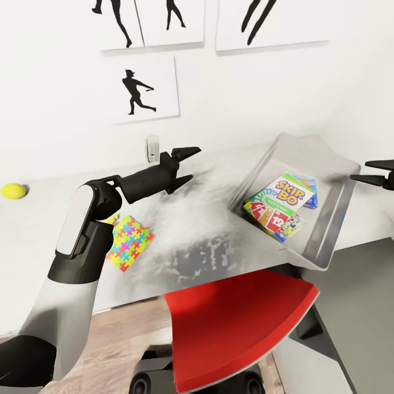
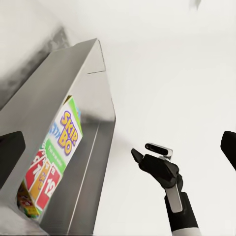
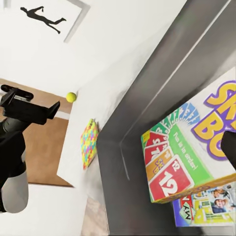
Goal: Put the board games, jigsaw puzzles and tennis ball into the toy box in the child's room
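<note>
Grey and flared at its walls, the toy box [image 1: 328, 230] sits right of centre in the head view, on the pale table [image 1: 208, 241]. Inside it lies the "Skip-Bo" board game [image 1: 280, 205], yellow, green and red. A blue box [image 1: 312, 198] peeks from under its far edge, mostly hidden; the right wrist view shows a different box, yellow and purple, beneath the Skip-Bo box [image 3: 184, 157].

At lower left of the head view a jigsaw puzzle [image 1: 130, 242] lies flat on the table, its left side covered by the left arm. Whether a second sheet lies under it cannot be told. The tennis ball [image 1: 12, 190] rests at the far left edge, well apart from the box.

Above the table's middle hangs the left gripper [image 1: 186, 164], its fingers spread apart and holding nothing. At the right edge the right gripper [image 1: 377, 171] is cut off by the frame; its two fingers stand apart, empty, just beside the box's far rim.

A red seat [image 1: 235, 323] fills the lower centre, below the table edge. Black silhouette pictures [image 1: 143, 90] hang on the white wall.
</note>
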Controlling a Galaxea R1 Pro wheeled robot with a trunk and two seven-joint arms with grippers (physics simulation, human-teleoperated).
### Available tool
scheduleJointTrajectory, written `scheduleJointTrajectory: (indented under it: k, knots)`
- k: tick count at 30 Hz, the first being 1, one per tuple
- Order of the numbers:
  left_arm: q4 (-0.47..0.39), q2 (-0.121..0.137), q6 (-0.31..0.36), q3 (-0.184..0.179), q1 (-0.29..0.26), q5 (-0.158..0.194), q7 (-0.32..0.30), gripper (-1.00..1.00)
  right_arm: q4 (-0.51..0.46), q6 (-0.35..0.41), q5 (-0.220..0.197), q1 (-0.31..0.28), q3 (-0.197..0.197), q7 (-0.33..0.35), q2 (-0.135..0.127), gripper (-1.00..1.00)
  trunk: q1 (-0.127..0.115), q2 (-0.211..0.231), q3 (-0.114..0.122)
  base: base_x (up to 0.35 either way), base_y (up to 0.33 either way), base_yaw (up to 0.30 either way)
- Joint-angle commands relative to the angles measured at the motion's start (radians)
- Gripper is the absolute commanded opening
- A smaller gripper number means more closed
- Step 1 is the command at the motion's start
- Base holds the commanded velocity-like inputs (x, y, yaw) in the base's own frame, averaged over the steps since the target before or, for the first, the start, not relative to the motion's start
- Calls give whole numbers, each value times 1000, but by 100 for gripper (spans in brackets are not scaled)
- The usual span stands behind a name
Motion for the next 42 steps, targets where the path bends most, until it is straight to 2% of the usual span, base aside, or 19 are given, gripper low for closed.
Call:
scheduleJointTrajectory:
  k: [1, 10, 19, 30, 42]
  knots:
    - [-1, 0, 0, 1, -1, 10, 10, 100, 0, 10, -4, -2, 7, 4, -1, 100, 0, -2, -2, -198, 141, 0]
    - [-1, 3, 0, 1, -1, 10, 8, 100, -1, 11, -2, -2, 9, -16, -1, 100, 0, -2, -2, -193, 191, 0]
    - [-1, 6, 0, 1, -1, 9, 4, 100, -29, 12, -2, -2, 11, -66, -1, 100, 0, -2, -2, -130, 195, 5]
    - [-1, 8, 0, 0, -1, 9, 3, 100, -49, 17, -1, -1, 12, -128, 5, 100, 0, -2, 0, -36, 57, 138]
    - [-1, 10, 0, 0, 0, 9, 3, 100, -54, 26, -1, -1, 10, -165, 4, 100, 0, -2, 12, -7, 11, 146]
